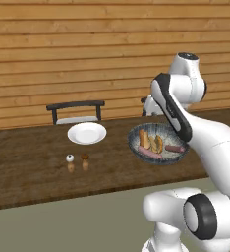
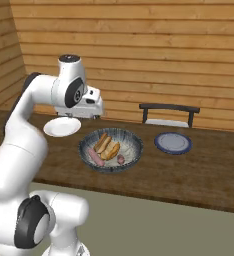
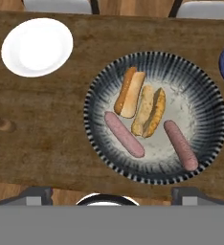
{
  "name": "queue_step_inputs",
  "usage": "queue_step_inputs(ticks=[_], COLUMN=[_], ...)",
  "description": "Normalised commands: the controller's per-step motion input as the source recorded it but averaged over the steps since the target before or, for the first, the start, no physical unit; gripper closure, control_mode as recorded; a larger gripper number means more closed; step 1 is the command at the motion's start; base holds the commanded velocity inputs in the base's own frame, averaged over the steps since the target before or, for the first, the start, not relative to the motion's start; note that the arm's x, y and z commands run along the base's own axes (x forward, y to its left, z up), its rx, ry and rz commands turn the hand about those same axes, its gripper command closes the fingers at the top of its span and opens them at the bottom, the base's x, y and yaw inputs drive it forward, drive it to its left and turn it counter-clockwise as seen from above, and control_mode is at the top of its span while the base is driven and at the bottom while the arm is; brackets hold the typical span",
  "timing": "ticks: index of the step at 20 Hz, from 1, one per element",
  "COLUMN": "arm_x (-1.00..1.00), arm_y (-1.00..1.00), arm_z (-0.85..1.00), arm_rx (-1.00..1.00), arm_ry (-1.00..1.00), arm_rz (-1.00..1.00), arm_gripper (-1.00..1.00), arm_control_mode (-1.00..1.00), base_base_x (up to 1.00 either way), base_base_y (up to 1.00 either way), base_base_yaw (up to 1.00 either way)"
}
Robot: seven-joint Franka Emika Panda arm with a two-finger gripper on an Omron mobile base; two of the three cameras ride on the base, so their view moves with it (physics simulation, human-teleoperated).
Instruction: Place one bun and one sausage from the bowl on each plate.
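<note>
Nothing readable anywhere here, no text, labels, brand marks or numbers. The large round dark blue-grey patterned bowl (image 3: pixel 154 117) just has radiating stripes, not lettering. The plain glossy white round plate (image 3: pixel 36 47) is blank, and as far as the soft rendering lets me tell, so is the brown wooden desk (image 3: pixel 47 143).

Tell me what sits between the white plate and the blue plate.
The bowl, holding two buns and two sausages, sits between the white plate and the blue plate in the right base view.
</note>
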Motion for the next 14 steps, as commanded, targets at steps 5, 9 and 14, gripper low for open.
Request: queue_step_inputs(ticks=[5,9,14], arm_x=[0.16,0.18,-0.15], arm_y=[-0.49,0.0,0.08], arm_z=[-0.7,-0.71,-0.17], arm_rx=[0.01,0.0,-0.02], arm_ry=[0.09,0.07,0.01], arm_rz=[-0.03,-0.09,0.01], arm_gripper=[-1.0,-1.0,-1.0], arm_control_mode=[-1.0,-1.0,-1.0], base_base_x=[0.0,0.0,0.0], base_base_y=[0.0,0.0,0.0], base_base_yaw=[0.0,0.0,0.0])
